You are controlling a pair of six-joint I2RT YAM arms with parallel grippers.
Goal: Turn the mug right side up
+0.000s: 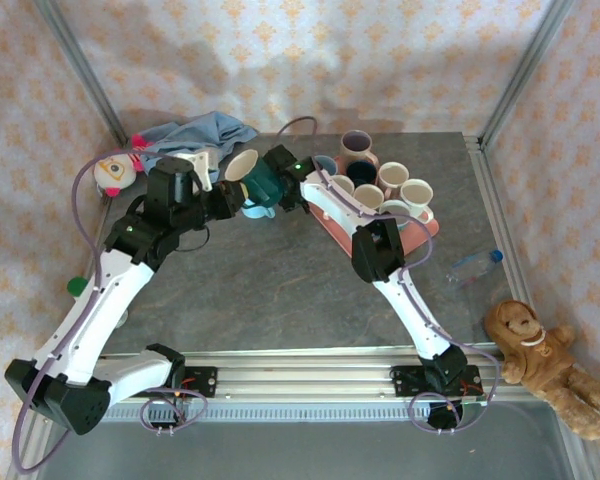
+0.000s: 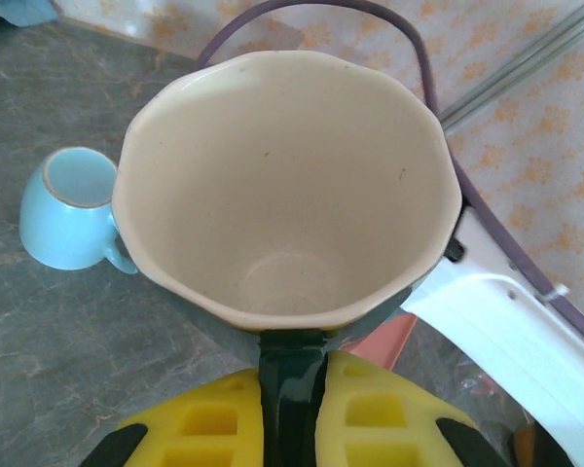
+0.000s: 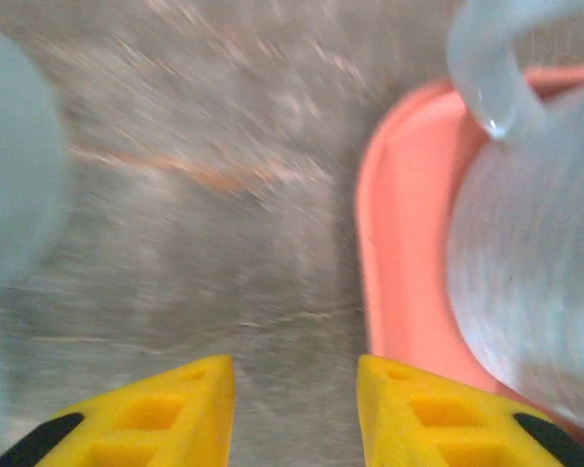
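Doll [image 1: 113,173] with pink trim, at the table's [image 1: 280,290] 10 o'clock corner in the top view; crumpled blue cloth [image 1: 195,133] at its 2 o'clock. Left gripper [image 2: 292,384], yellow fingers [image 2: 214,418] clamped on the dark green handle of the mug [image 2: 282,195]. The mug itself, dark green outside and cream inside, is held tilted with its mouth facing the left wrist camera; in the top view it [image 1: 245,170] sits at 12 o'clock of the table's middle, rim turned up and to the left. Light blue mug [image 2: 68,209], standing upside down on the table at 9 o'clock of the held mug in the left wrist view, base toward the camera. Right gripper [image 3: 295,389], jaws parted with nothing between them, over bare table; the picture is blurred. Pink tray [image 3: 409,253], its edge at 2 o'clock of the right gripper, carrying a pale mug [image 3: 535,253] with its handle uppermost in the frame. In the top view the tray [image 1: 432,228] holds a cluster of mugs [image 1: 392,180]. Water bottle [image 1: 473,267], lying at the tray's 5 o'clock. Soft toy monkey [image 1: 540,355], at the 4 o'clock corner.
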